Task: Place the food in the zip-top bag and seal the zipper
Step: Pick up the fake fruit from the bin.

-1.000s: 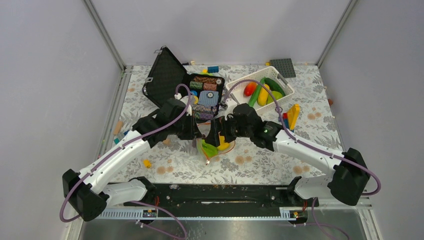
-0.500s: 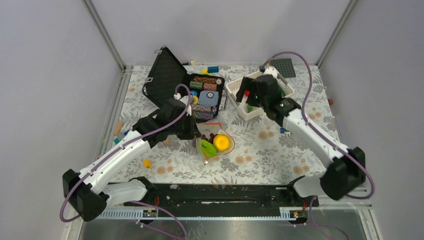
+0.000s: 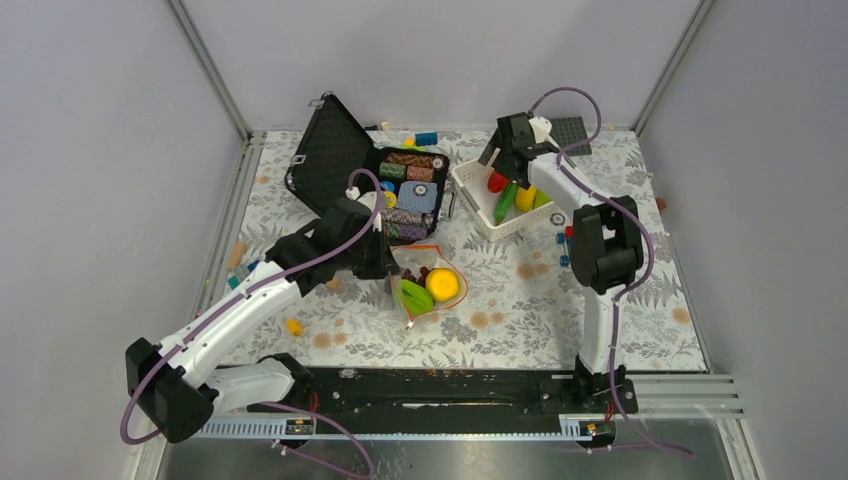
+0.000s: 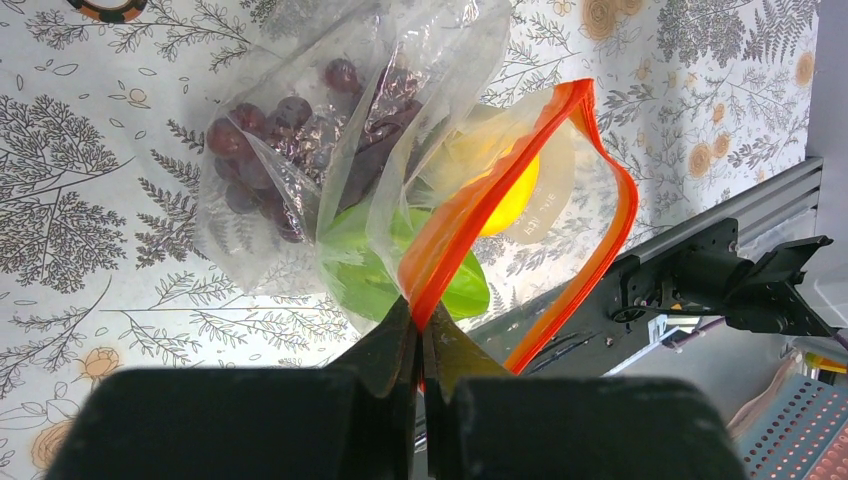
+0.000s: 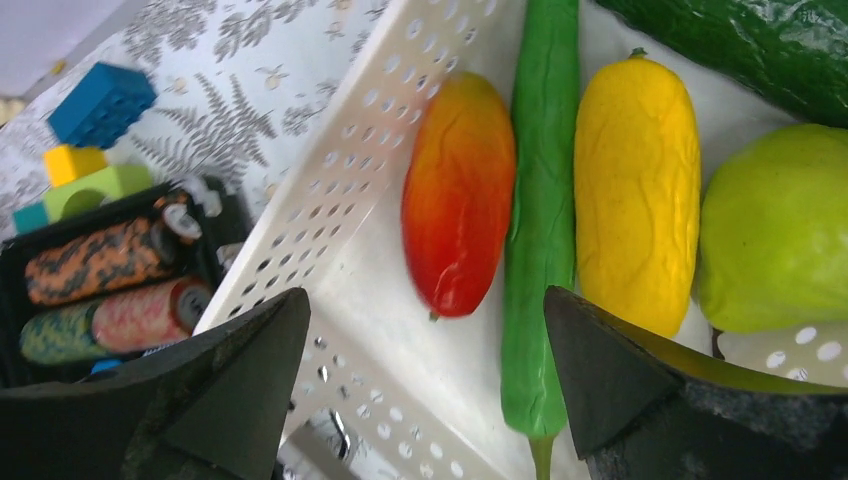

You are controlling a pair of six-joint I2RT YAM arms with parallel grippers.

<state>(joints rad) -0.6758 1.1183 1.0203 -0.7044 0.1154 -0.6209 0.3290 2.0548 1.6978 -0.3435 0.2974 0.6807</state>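
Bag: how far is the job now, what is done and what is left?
Done: grapes, a green piece and a yellow ball lie in the bag. In hand: the left gripper pinches the zipper, mouth open; the right gripper hangs open over the mango in the basket. Left: the mango and the rest there, then sealing.

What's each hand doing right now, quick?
Left hand: closed on the thin red-orange zipper strip of the clear crinkly plastic bag.
Right hand: open, holding nothing, over the white lattice basket.
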